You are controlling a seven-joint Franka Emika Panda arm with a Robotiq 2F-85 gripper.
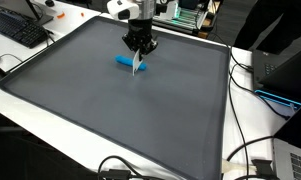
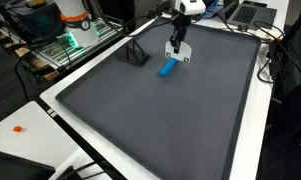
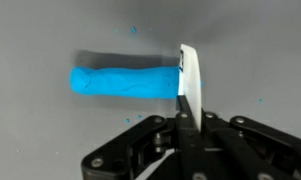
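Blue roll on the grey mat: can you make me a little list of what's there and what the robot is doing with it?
thing: blue rounded roll, perhaps modelling clay, lying flat
tool: thin white flat blade, pointing down
jaws: shut on the blade
blade place: at one end of the roll; touching it or not, cannot tell
ground: dark grey mat on a white table

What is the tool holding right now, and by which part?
The tool is shut on a thin white flat piece, gripped by one end; its free end reaches down beside the blue roll lying on the mat.
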